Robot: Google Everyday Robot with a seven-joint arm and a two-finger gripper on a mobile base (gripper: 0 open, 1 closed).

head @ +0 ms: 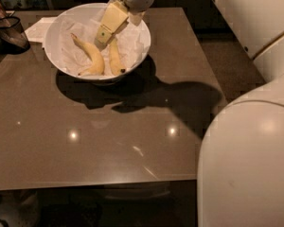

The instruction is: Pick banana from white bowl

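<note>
The white bowl (139, 34), lined with crumpled white paper, stands at the far left part of the brown table (109, 141). Two yellow bananas lie side by side in it: one curved at the left (91, 56), one straighter at the right (114, 59). My gripper (103, 39) reaches down into the bowl from the far side. Its cream tip sits just above the upper ends of the two bananas, between them. Whether it touches either banana cannot be told.
A dark glass vessel (9, 32) stands at the far left edge of the table. A white paper napkin (39, 30) lies left of the bowl. My white arm and body (248, 164) fill the right side. The table's front edge (94, 182) runs across the lower view.
</note>
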